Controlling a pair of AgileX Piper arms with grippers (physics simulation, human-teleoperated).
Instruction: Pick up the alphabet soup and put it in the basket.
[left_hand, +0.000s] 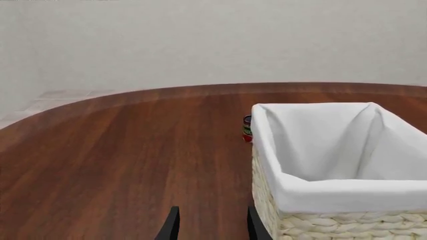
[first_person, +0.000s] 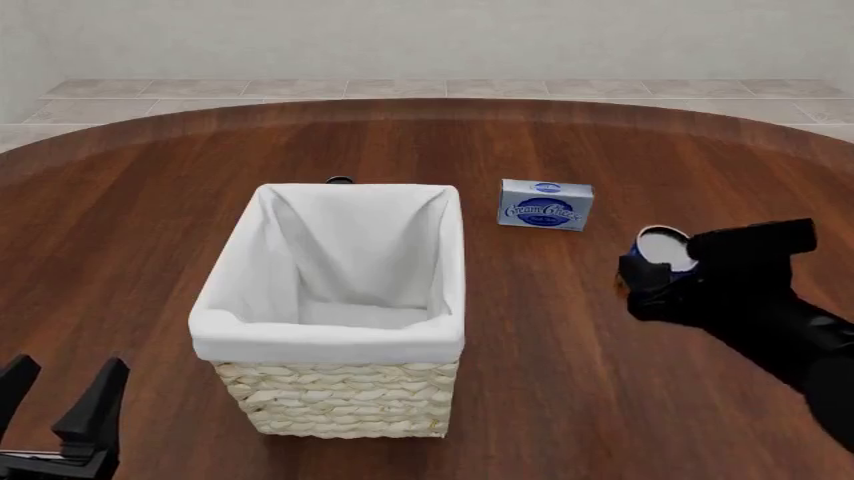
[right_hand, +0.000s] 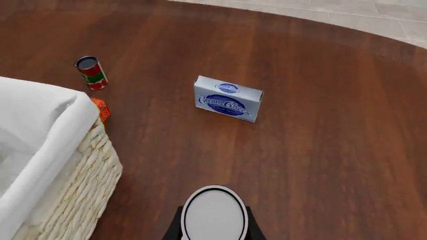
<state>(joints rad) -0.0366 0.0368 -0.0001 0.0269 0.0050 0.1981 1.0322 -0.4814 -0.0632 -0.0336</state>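
Note:
The alphabet soup (first_person: 661, 247) is a small can with a silver-white top and a blue label. It sits to the right of the basket (first_person: 327, 340), with my right gripper (first_person: 651, 272) shut on it. In the right wrist view the alphabet soup's round top (right_hand: 214, 214) fills the space between the fingers. I cannot tell whether the can is off the table. The basket (left_hand: 347, 190) is pale wicker with a white liner and holds nothing. My left gripper (first_person: 56, 395) stands open near the table's front left corner, beside the basket's near left corner, with nothing between its fingers (left_hand: 171, 226).
A blue-and-white cream cheese box (first_person: 545, 204) lies behind and to the right of the basket, also seen in the right wrist view (right_hand: 228, 98). A red-labelled can (right_hand: 91, 73) stands behind the basket (right_hand: 60, 115), next to a small orange thing (right_hand: 101, 109).

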